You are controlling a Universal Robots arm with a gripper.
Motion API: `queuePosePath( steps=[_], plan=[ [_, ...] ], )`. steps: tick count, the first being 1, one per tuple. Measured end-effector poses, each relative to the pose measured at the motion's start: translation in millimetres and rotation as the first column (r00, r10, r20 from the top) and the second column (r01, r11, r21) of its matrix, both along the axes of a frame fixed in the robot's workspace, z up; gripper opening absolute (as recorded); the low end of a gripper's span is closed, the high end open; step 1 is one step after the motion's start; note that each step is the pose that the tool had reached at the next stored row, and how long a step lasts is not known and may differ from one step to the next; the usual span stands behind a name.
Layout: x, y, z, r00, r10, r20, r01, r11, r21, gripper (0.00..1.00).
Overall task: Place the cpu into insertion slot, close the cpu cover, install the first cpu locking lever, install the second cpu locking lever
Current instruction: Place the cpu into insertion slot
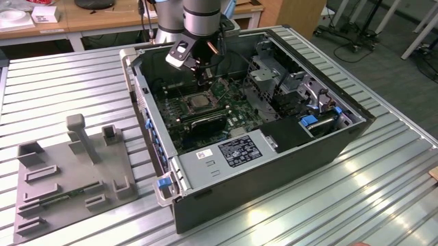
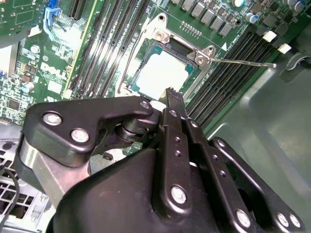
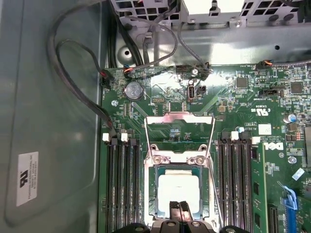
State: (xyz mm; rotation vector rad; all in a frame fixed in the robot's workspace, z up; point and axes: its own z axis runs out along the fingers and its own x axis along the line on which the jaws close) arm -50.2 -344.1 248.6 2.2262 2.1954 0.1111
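Silvery cpu cover open, cpu seated

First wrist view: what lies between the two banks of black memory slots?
In the first wrist view, the insertion slot holding the cpu, its cpu cover swung open.

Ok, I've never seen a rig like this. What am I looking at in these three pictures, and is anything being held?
A robot arm reaches into an open computer case lying on a ribbed metal table. The exterior view looks on from off the arm; both wrist views ride on it, looking at the green motherboard. The cpu sits in the insertion slot, and the cpu cover is swung open. The jaws are shut at the cpu's edge, holding nothing. A grey fixture tray lies beside the case.
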Motion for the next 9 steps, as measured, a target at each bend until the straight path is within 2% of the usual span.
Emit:
queuePosePath(
  steps=[9],
  plan=[
    [0.0, 0.0, 11.2, 1.0000, 0.000, 0.0000, 0.000, 1.0000, 0.0000, 0.11]
  ],
)
